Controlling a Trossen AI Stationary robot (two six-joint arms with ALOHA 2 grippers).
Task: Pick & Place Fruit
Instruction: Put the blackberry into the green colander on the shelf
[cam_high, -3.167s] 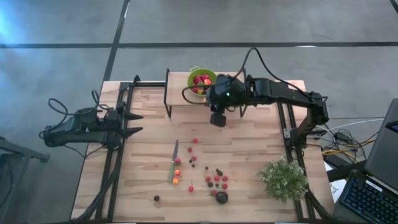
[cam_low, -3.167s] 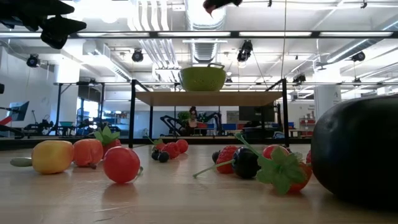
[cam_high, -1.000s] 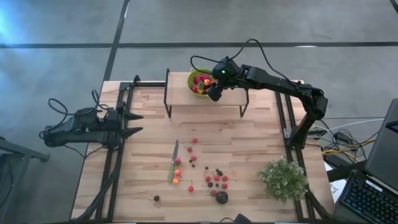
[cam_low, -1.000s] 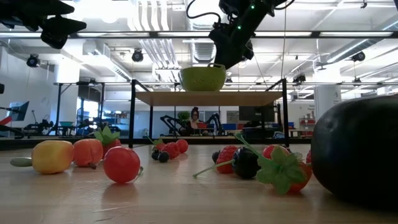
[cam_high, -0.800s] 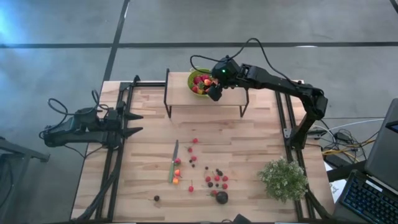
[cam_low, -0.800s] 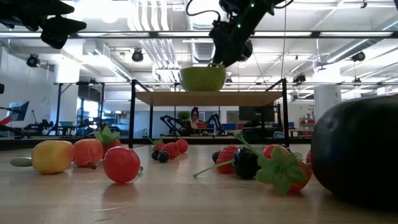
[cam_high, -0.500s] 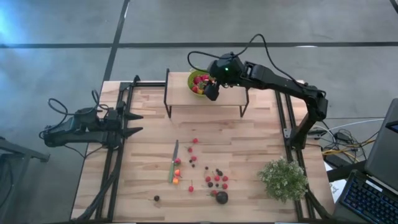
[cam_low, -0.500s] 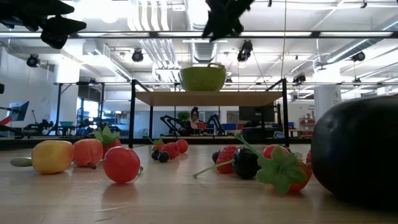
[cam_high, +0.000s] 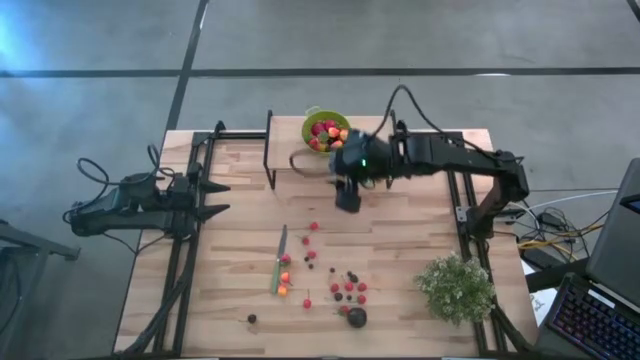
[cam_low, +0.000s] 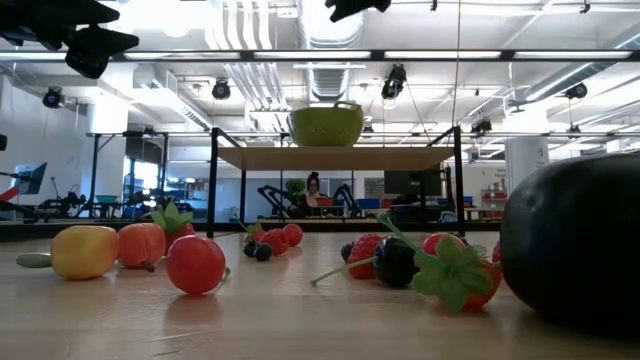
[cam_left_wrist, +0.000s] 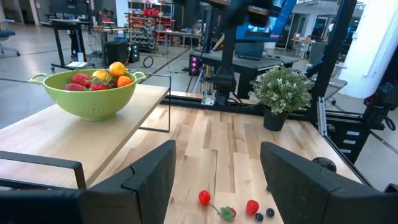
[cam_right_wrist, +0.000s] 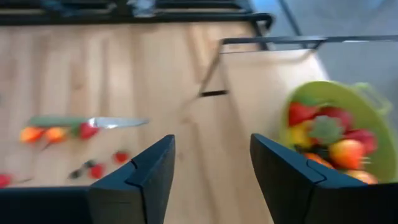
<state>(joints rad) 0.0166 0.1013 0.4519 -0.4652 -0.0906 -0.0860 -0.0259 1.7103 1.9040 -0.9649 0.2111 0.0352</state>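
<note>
Two pincers report to me: the right pincer (cam_high: 346, 200) hangs open and empty, green bowl (cam_high: 323, 130) just behind it, loose fruit (cam_high: 345, 292) ahead. I read the left pincer (cam_high: 218, 198) parked wide open, holding nothing, at the bench (cam_high: 240, 260) edge.

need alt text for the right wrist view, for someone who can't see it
The right tool, open and empty, hangs above a wooden table, its two dark fingers framing the view. To one side a green bowl of fruit sits on a raised shelf. On the table lie a green-handled knife and scattered small fruit.
</note>
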